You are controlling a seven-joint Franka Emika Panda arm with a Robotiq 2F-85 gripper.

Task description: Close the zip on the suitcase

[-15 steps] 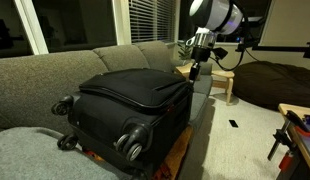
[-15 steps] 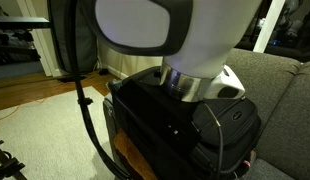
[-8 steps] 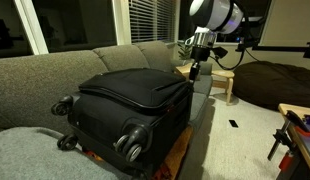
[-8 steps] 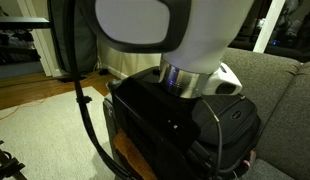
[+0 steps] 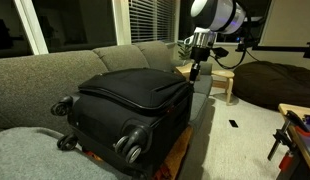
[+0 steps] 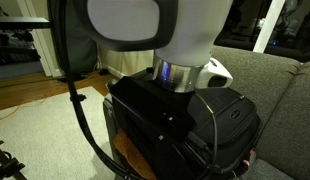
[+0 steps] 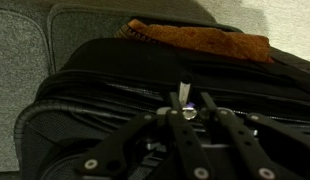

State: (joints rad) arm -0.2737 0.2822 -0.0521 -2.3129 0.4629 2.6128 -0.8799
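Note:
The black suitcase (image 5: 130,95) lies flat on a grey couch, wheels toward the camera; it shows in both exterior views (image 6: 170,120). In the wrist view the zip (image 7: 100,92) runs as a dark track along the suitcase's (image 7: 115,65) lid edge. My gripper (image 5: 194,72) hangs at the suitcase's far corner. In the wrist view its fingers (image 7: 185,108) are partly open around a small pale zip pull (image 7: 182,93) that sticks up between the tips. In an exterior view the arm's white body (image 6: 155,30) hides the fingertips.
The grey couch (image 5: 35,70) bears the suitcase. A wooden stool (image 5: 224,80) and a dark beanbag (image 5: 280,85) stand beyond it. A brown cloth (image 7: 200,40) lies under the suitcase. A black cable (image 6: 85,110) hangs beside the arm.
The arm has shifted slightly sideways along the suitcase's edge in an exterior view. The gripper stays partly open around the pull.

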